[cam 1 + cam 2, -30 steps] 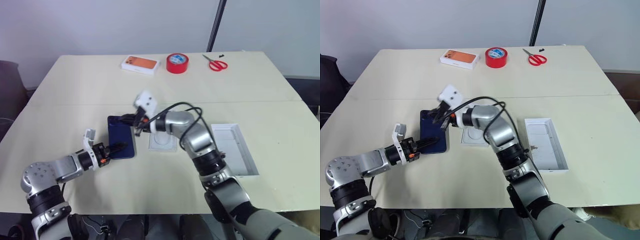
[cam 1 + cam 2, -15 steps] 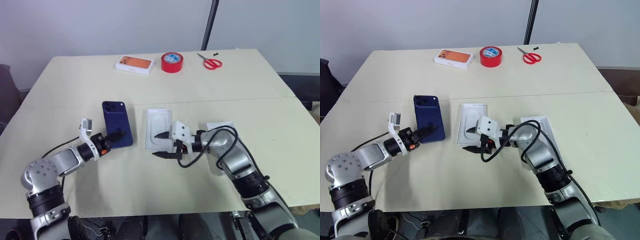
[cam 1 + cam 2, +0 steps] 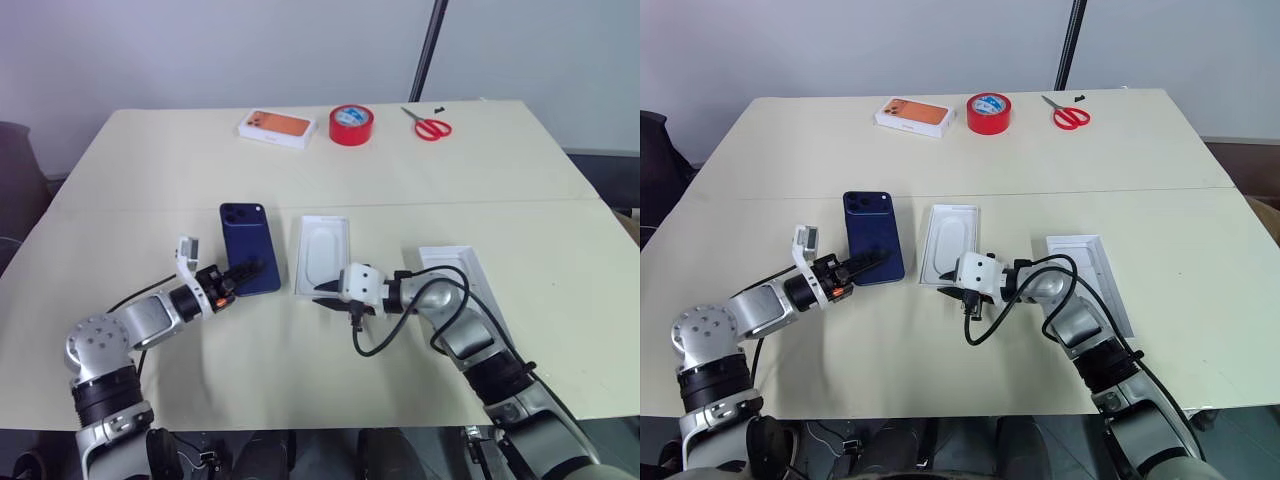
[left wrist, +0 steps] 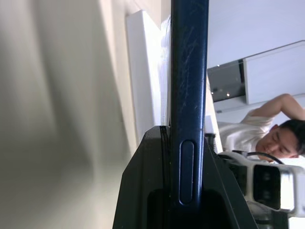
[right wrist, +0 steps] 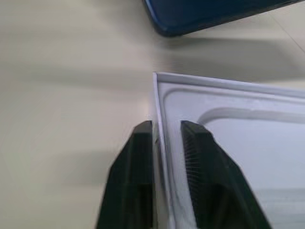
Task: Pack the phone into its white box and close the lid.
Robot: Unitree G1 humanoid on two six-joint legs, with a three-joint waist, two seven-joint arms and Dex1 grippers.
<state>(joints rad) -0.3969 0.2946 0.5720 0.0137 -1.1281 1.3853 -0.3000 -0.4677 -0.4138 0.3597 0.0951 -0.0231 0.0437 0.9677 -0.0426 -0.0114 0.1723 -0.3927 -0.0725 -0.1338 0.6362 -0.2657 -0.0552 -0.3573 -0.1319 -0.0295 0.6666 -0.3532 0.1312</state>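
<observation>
The dark navy phone (image 3: 250, 245) is held camera-end away from me, left of centre above the table. My left gripper (image 3: 250, 271) is shut on the phone's near end. In the left wrist view the phone's edge (image 4: 189, 71) runs up between the two black fingers. Beside it on the right lies the white box (image 3: 322, 252), with a round-cornered moulded white insert in it. My right gripper (image 3: 325, 291) is closing on its near rim. One finger (image 5: 138, 157) is outside the thin wall (image 5: 159, 105), the other inside. The lid (image 3: 1102, 270) lies open side up further right, partly behind my right arm.
Along the table's far edge lie a white box with an orange phone picture (image 3: 273, 127), a red tape roll (image 3: 352, 125) and red-handled scissors (image 3: 430, 126). A person (image 4: 267, 136) shows in the left wrist view. A black cable (image 3: 375, 330) loops from my right wrist.
My right gripper left the phone's far end, swung down to the white box's near rim, opened, then began to close on it. My left gripper keeps hold of the phone.
</observation>
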